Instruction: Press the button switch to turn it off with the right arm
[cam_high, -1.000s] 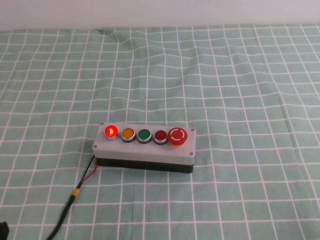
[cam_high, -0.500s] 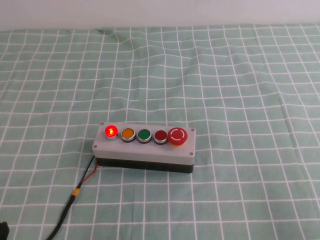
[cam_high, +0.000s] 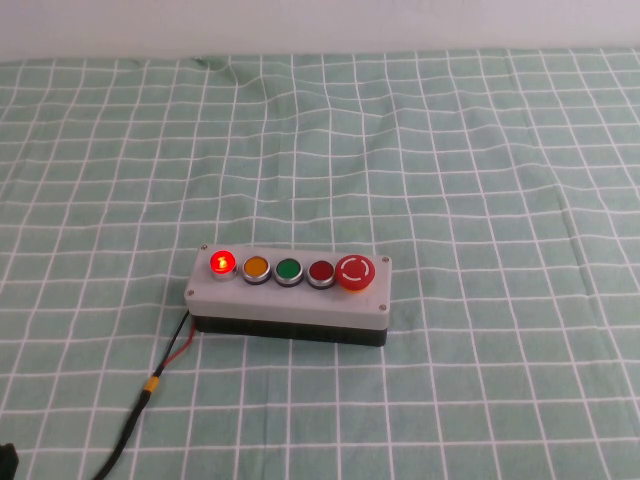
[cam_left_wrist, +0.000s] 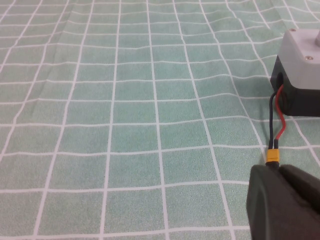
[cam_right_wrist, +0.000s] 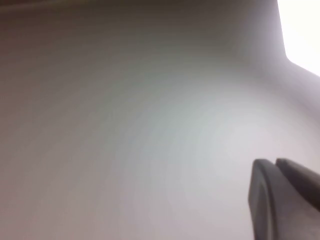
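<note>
The button switch (cam_high: 290, 293) is a light-grey oblong box on a black base, lying near the middle of the checked green cloth. Its red lamp (cam_high: 221, 263) glows lit at the left end. A yellow button (cam_high: 256, 267), green button (cam_high: 288, 269), red button (cam_high: 320, 271) and large red mushroom button (cam_high: 354, 272) follow in a row. Red and black wires (cam_high: 175, 345) leave its left end. The left gripper (cam_left_wrist: 276, 169) is shut and empty, low over the cloth beside the wires; the box corner (cam_left_wrist: 300, 65) lies ahead. The right gripper (cam_right_wrist: 274, 163) is shut, facing a blank pale surface, outside the high view.
The green cloth with white grid lines (cam_high: 450, 180) covers the whole table. A pale wall (cam_high: 320, 25) runs along the far edge. A yellow connector (cam_high: 151, 385) sits on the cable, which runs off the near left edge; it also shows in the left wrist view (cam_left_wrist: 272, 156).
</note>
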